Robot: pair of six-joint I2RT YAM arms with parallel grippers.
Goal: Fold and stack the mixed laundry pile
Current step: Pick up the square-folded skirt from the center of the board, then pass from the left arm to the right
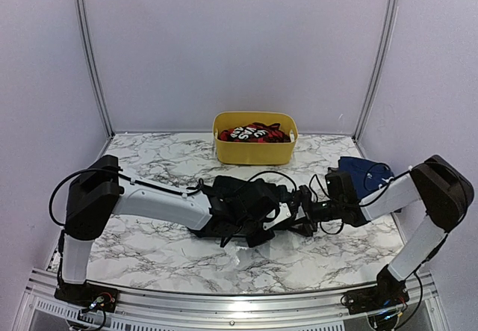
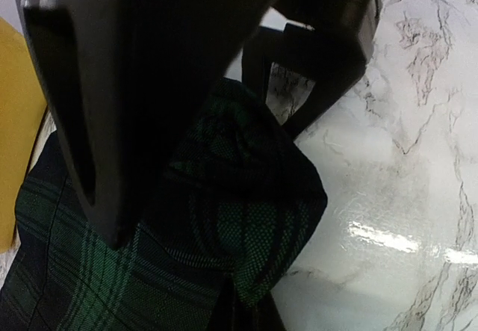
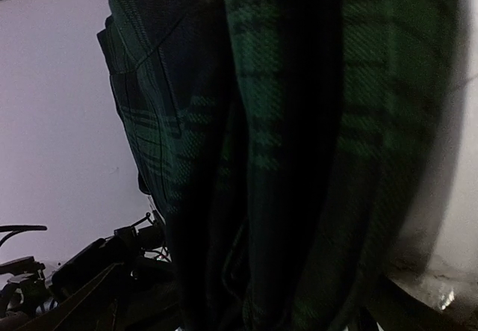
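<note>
Garment (image 2: 246,219) in green-navy tartan (bunched)

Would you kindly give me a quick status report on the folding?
Left gripper shut on tartan, right gripper open beside it. Tartan bunched between them. Navy garment off to the right, red one in tub.

Fig. clearance, top view | ctr: tartan cloth (image 1: 239,208) w/ L arm (image 1: 157,200) & R arm (image 1: 388,193) meeting over it, no way through | rear ctr: yellow tub (image 1: 255,150) | rear R: navy cloth (image 1: 364,172) | free: marble table (image 1: 149,250) front strip, rear-L corner, gap betw. tub & navy cloth
</note>
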